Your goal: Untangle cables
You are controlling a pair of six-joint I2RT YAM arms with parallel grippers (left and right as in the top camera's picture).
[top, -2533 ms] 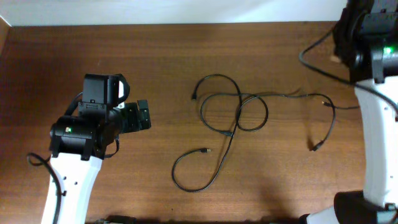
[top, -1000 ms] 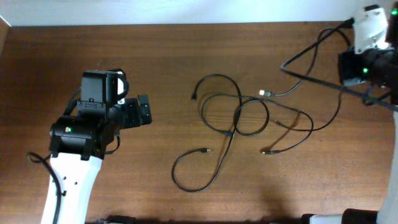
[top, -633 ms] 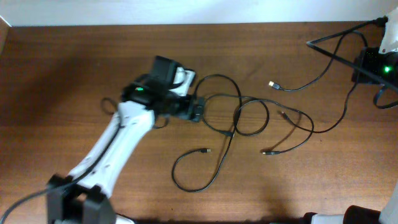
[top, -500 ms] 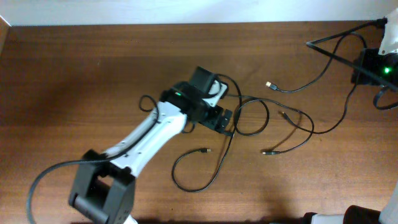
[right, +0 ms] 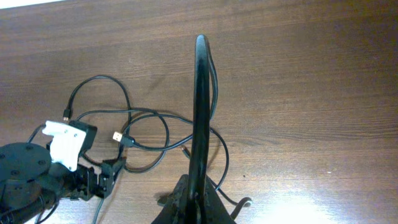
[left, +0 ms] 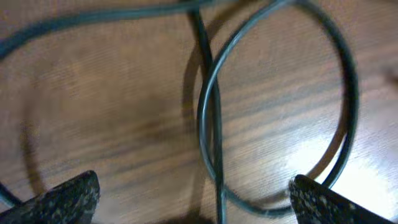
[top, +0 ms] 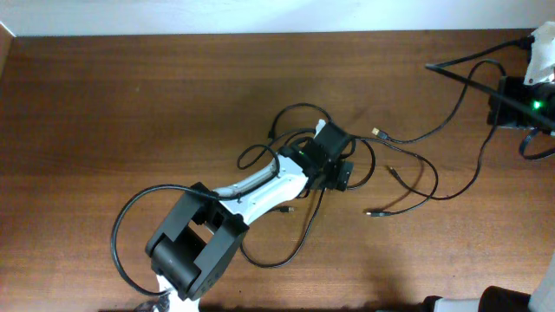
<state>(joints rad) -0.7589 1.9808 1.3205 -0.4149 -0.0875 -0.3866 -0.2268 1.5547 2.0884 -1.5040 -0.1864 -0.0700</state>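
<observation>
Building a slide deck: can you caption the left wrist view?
Open left tool straddling crossed cables on the wooden table.

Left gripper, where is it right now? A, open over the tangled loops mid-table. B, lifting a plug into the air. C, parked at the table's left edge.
A: the left gripper is over the crossing loops of the cables mid-table, and the left wrist view shows its fingers spread wide with strands lying between them.
</observation>
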